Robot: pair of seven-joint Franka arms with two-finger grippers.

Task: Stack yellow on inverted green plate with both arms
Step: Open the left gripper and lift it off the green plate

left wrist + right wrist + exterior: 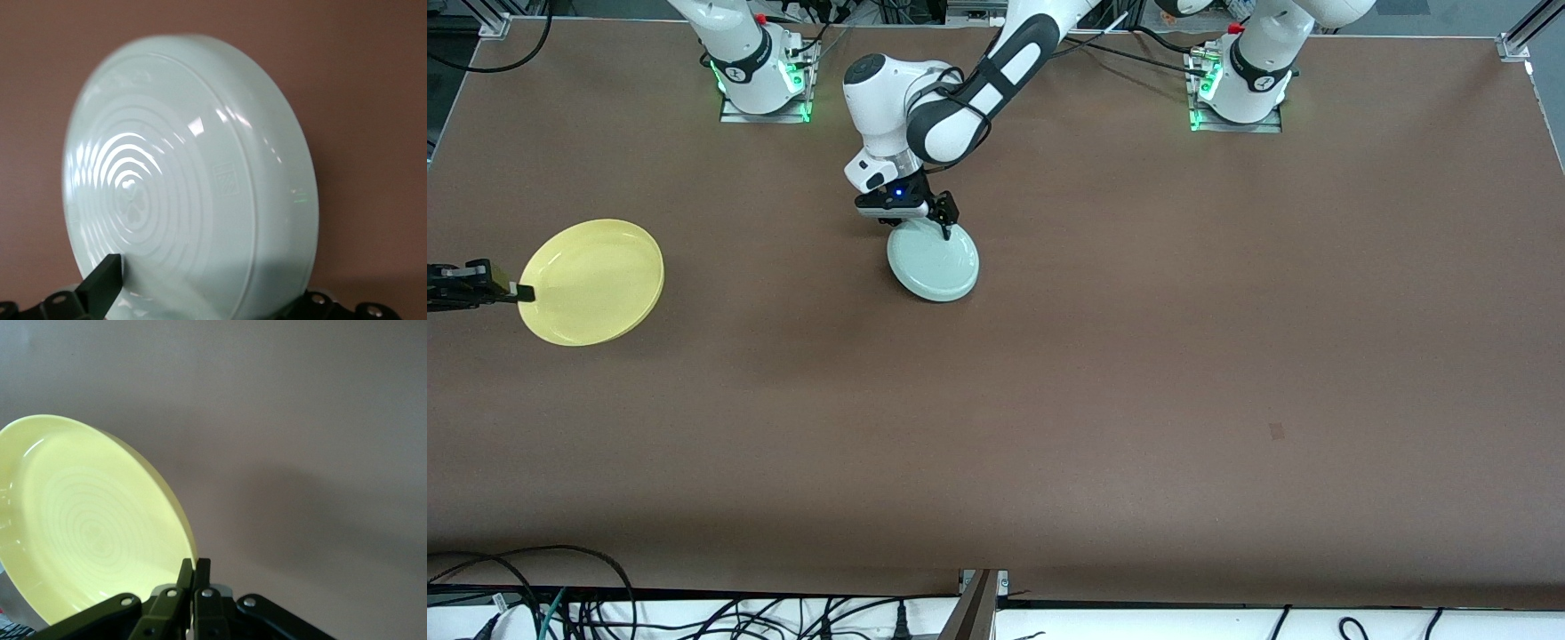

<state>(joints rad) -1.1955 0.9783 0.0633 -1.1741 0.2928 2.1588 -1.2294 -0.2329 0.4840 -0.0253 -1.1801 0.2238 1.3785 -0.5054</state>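
The left pincer [935,216] is open at the rim of the green plate [934,261], bottom side up, low over the middle of the worktop [1138,356], likely meant as a base. The right pincer [523,292] pinches the yellow plate [592,281] by its rim, up over the right arm's end, ready to carry it across.

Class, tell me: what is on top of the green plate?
Nothing: the green plate is upside down at the open left gripper. The yellow plate is apart, in the right gripper. Underneath it is hidden.
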